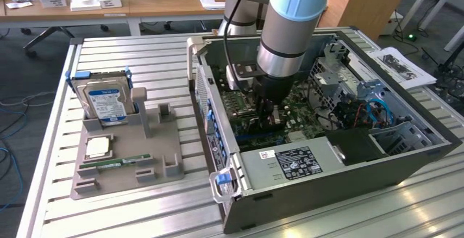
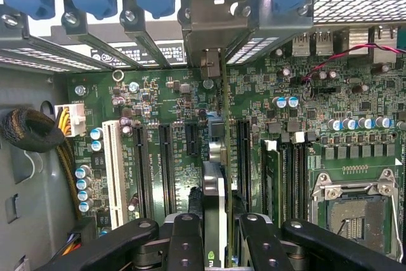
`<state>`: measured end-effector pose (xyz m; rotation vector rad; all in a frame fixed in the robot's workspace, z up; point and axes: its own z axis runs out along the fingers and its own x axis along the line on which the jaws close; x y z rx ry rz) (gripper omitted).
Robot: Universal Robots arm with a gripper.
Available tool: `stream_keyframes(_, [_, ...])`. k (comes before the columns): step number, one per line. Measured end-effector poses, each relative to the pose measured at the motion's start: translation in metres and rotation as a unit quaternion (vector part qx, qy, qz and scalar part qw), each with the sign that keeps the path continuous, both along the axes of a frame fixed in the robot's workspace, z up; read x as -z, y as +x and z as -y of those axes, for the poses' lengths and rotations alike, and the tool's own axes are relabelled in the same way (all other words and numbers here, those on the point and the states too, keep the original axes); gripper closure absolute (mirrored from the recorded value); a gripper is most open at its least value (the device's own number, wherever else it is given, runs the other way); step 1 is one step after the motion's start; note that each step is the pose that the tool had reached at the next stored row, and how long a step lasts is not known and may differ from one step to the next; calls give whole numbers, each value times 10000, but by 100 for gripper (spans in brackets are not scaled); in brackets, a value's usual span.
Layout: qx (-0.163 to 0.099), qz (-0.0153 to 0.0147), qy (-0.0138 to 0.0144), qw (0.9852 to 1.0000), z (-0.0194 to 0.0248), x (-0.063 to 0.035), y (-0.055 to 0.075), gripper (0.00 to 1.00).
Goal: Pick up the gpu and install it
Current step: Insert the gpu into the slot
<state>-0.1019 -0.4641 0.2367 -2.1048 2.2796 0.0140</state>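
The open computer case lies on the slatted table, motherboard face up. The arm reaches down into the case. The gripper is part-closed on the gpu, its fingers clamping both faces of the thin card, held edge-on. The card hangs directly under the gripper, over the motherboard. Its long axis runs parallel to the expansion slots, bracket end toward the rear slot covers. Judged aligned with a slot; whether it is seated cannot be told.
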Motion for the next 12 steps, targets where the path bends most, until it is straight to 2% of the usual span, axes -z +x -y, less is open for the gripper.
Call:
stream_keyframes(10, [0,-1,0,10000,0,-1,0,73])
stream_keyframes(11, [2,-5,-1,10000,0,-1,-3,72])
stream_keyframes(12, [1,-1,-2,10000,1,-1,-2,67])
